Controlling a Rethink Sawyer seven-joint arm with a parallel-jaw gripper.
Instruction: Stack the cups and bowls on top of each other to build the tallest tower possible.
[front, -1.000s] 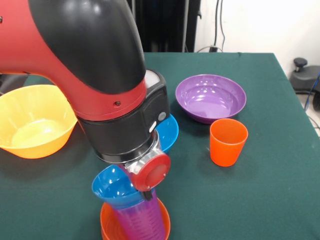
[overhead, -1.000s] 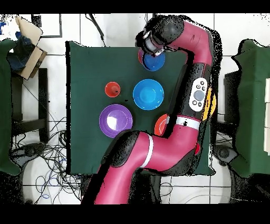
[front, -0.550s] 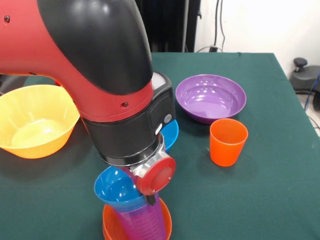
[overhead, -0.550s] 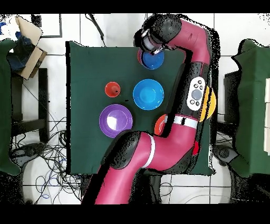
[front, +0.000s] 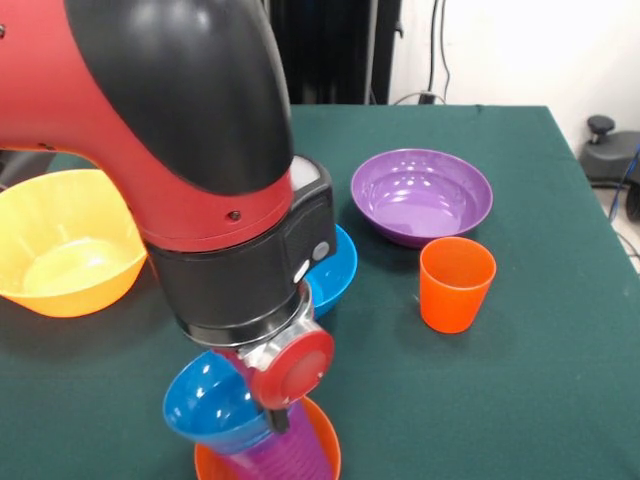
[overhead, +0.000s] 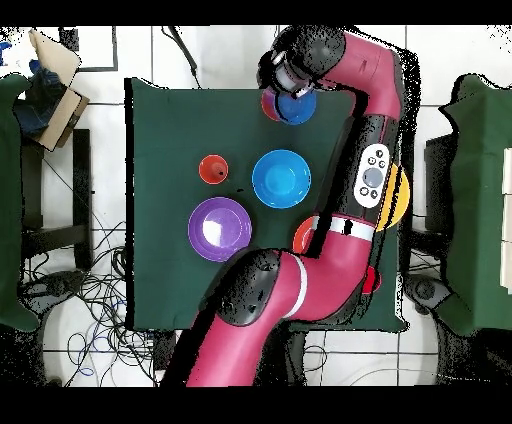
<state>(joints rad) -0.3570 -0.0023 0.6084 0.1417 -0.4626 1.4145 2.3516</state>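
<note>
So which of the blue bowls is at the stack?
The small blue bowl below the arm, held tilted in the gripper; the medium blue bowl stands alone on the cloth.

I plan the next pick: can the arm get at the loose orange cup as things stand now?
Not yet, the gripper still holds the small blue bowl. The orange cup stands upright and alone on the green cloth, apart from the purple bowl, open from above. The arm must first leave the small stack.

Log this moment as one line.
arm: over stack | blue bowl in gripper | orange cup: loose
</note>
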